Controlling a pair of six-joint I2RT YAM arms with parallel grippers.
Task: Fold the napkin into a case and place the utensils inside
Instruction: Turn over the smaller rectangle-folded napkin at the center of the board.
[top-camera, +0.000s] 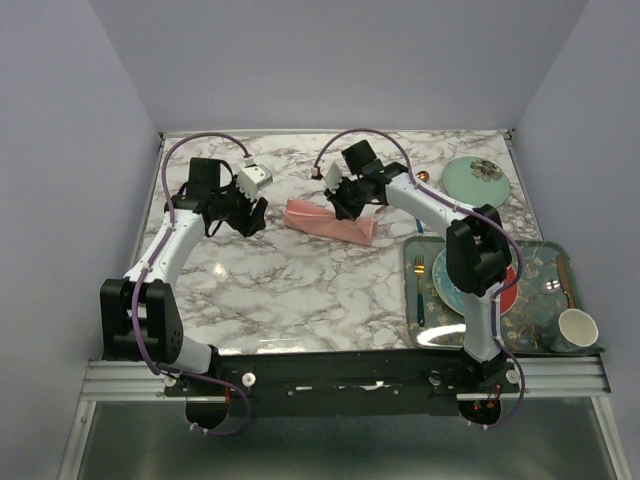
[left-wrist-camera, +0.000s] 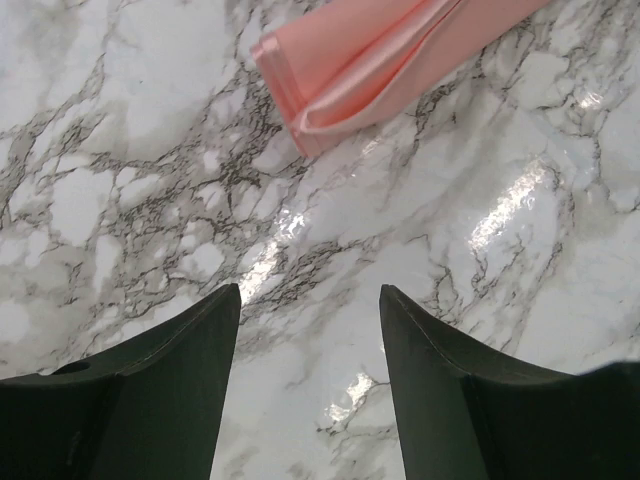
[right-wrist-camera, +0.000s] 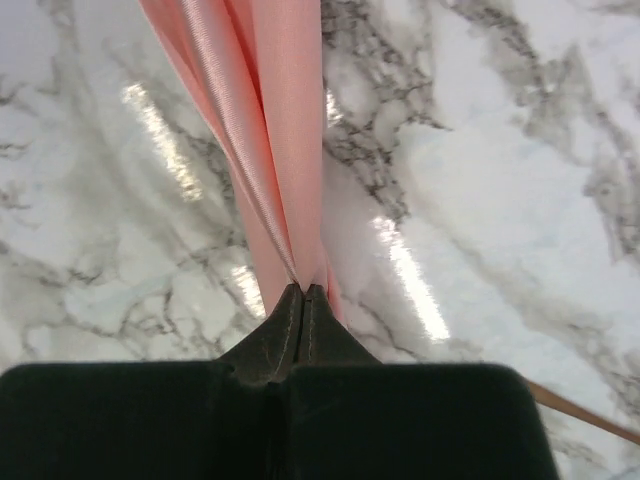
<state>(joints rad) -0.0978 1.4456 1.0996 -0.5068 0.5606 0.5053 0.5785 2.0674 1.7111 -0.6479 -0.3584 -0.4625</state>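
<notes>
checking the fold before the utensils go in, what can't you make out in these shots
- Middle of the napkin: top view, the right gripper covers it.
- Whether it has a pocket opening: the left wrist view shows only one end, the rest is cut off by the top edge.
- How much cloth is pinched: right wrist view, the shut right gripper hides it.
- Plate: top view, the right arm covers most of it.

No text, label, brand or number is legible. The white marble tabletop (top-camera: 300, 290) shows only grey veining.

Lab booth: plain walls (top-camera: 330, 60), aluminium rail (top-camera: 130, 378)
</notes>
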